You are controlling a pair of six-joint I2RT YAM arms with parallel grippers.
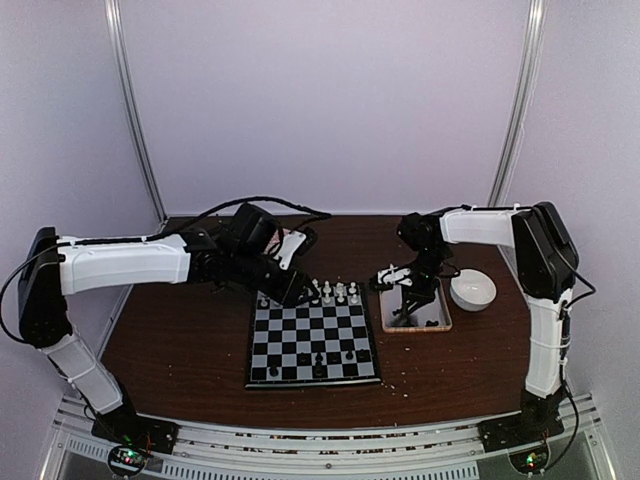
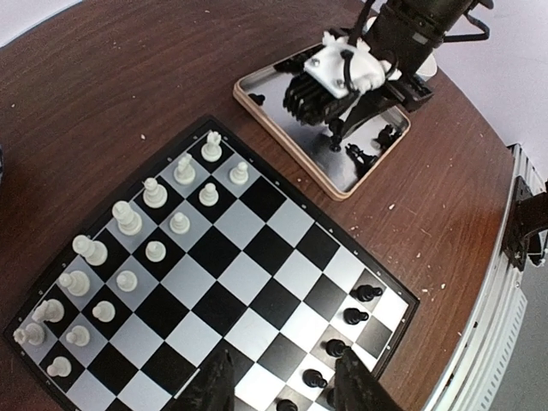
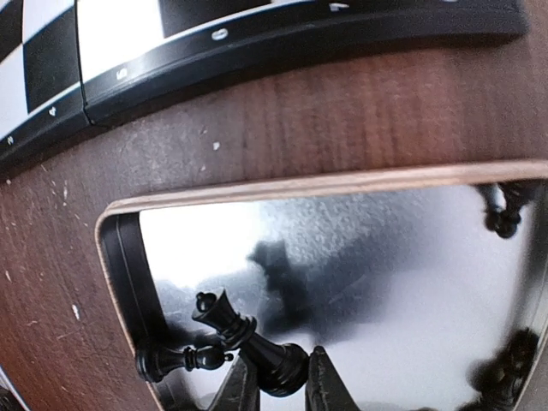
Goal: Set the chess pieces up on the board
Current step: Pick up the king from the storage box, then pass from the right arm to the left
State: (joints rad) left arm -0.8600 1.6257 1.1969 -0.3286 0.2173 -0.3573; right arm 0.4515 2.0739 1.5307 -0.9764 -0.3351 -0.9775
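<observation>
Wood, dark brown and streaky-grained, is forming the table (image 1: 200,340), which is sitting in a booth of plain pale walls (image 1: 330,100) with slim metal poles (image 1: 135,120) running up them. Pale crumbs (image 2: 402,248) are dotting its surface. The board (image 1: 312,340), flat and square with glossy black and silvery squares inside a thin black rim, is lying at the table's middle, with white chess pieces (image 2: 154,193) standing in two rows along its far edge and a few black chess pieces (image 2: 355,315) along the near edge. Just right of it a wooden-rimmed tray (image 1: 443,322) with a mirror-bright floor is lying beside a round white bowl (image 1: 472,290). The right gripper (image 3: 278,377) is reaching into the tray, its fingers pinching the base of a toppled black piece (image 3: 257,342). The left gripper (image 2: 282,364) is hovering above the board, fingers spread and holding nothing.
</observation>
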